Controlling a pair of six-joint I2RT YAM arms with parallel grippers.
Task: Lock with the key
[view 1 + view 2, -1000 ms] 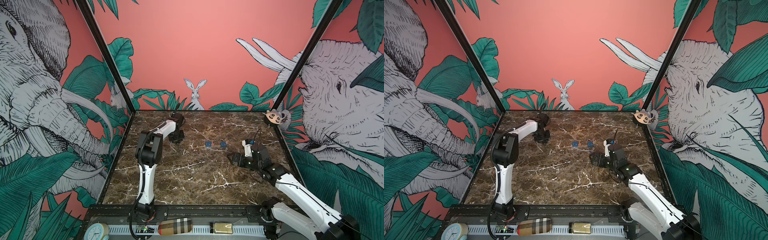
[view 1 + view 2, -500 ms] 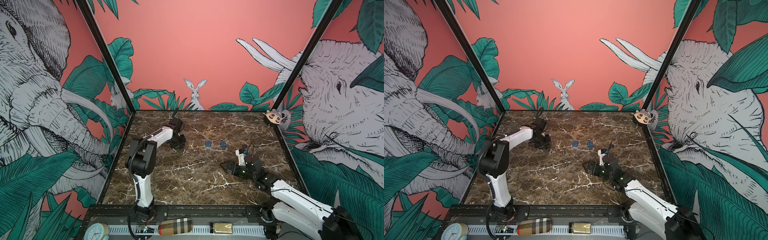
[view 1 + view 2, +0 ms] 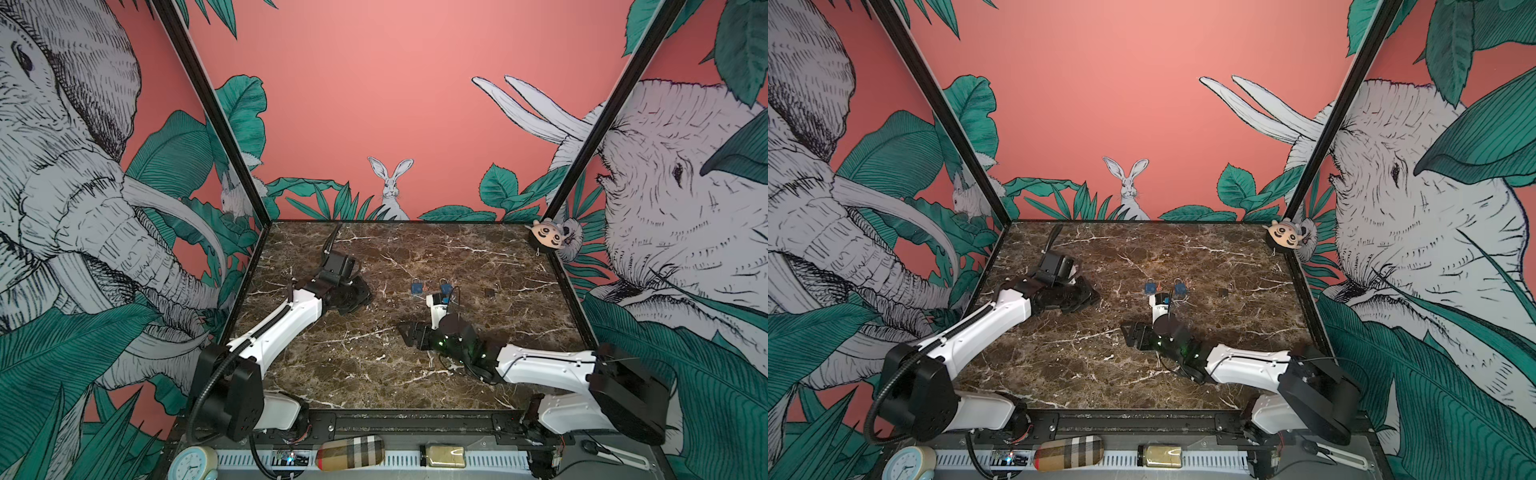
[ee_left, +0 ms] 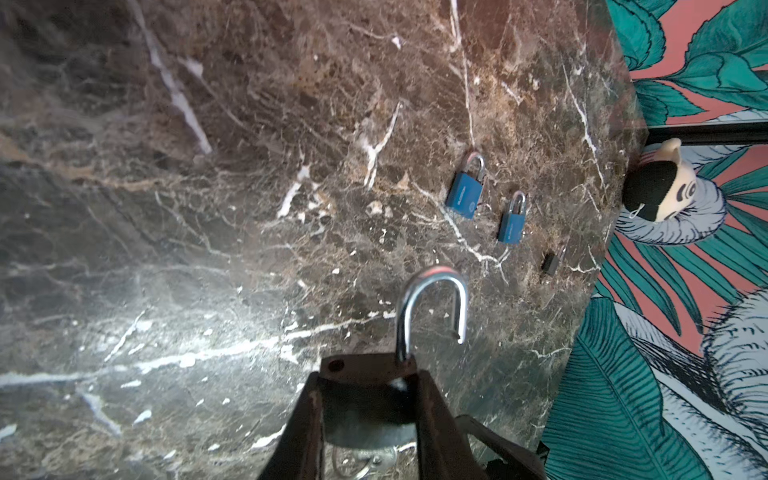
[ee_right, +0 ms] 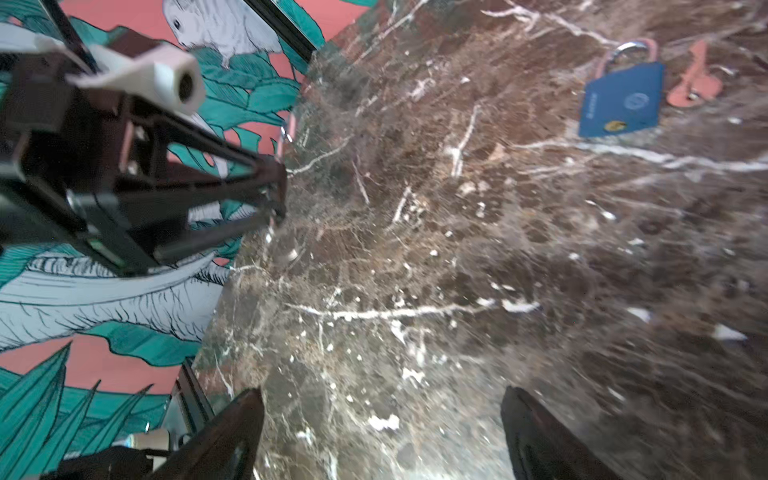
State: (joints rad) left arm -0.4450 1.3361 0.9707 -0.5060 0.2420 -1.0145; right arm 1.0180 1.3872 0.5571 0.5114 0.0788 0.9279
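Note:
My left gripper (image 4: 368, 388) is shut on a dark padlock (image 4: 365, 374) whose silver shackle (image 4: 432, 307) stands swung open above the jaws. A metal ring (image 4: 365, 461) hangs under the lock body; I cannot tell whether a key is on it. In both top views the left gripper (image 3: 353, 297) (image 3: 1086, 295) sits low over the table's left middle. My right gripper (image 5: 382, 432) is open and empty, low over the centre (image 3: 409, 332) (image 3: 1131, 334), facing the left gripper (image 5: 270, 191). A reddish key (image 5: 694, 83) lies beside a blue padlock (image 5: 621, 102).
Two blue padlocks (image 3: 417, 286) (image 3: 445, 286) lie mid-table behind the right wrist, also in the left wrist view (image 4: 464, 195) (image 4: 512, 224). A small black object (image 3: 490, 293) (image 4: 550, 263) lies to their right. A plush toy (image 3: 548, 237) hangs at the back right corner.
The right gripper has moved left in front of the blue padlocks, its jaws narrowing slightly. The left gripper has come nearer with the padlock, its elbow swinging back to the front left.

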